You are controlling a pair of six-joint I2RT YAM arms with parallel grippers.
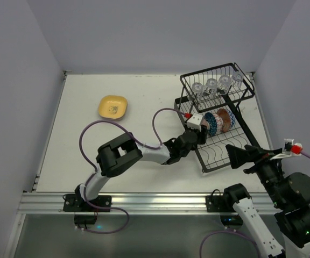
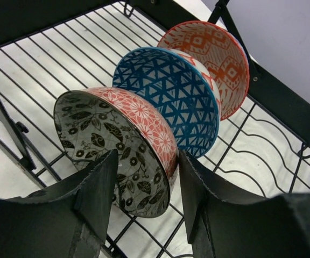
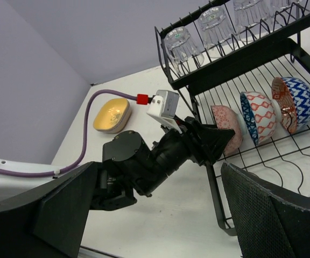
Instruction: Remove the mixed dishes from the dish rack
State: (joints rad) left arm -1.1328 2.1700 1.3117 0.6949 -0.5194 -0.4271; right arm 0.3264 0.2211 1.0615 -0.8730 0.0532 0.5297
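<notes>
Bowls stood on edge in the lower tray of the rack [image 1: 223, 161], 3 in a row. The left tool [image 2: 147, 157] kept its fingers [image 2: 96, 183] on either side of the near bowl [image 2: 117, 140], one inside the rim and one against the red floral outside. The jaws were part-way apart around that wall; whether the pads actually pressed it could not be told. The right tool [image 3: 159, 177] hung wide and held nothing, back from the rack at the near right.

The near bowl looked like glazed ceramic: stiff, fairly light, slick and liable to chip. A pinch across the rim wall seemed the sound hold, since the body looked too round to span. It would probably want lifting straight up out of its slot, because the blue bowl [image 2: 171, 102] stood just behind it and a tilt might knock the 2 together.

Only the left wrist view showed how the fingers sat on the rim and the grey leaf print inside, with the orange bowl [image 2: 211, 54] last in line. It showed nothing of the upper shelf. The top view gave the 4 glasses [image 1: 217, 85] up there, seemingly upside down, and a yellow plate [image 1: 113, 106] lying out on the surface [image 1: 144, 161], well apart from the rack. The right wrist view showed the bowls side-on, each close to the next.
</notes>
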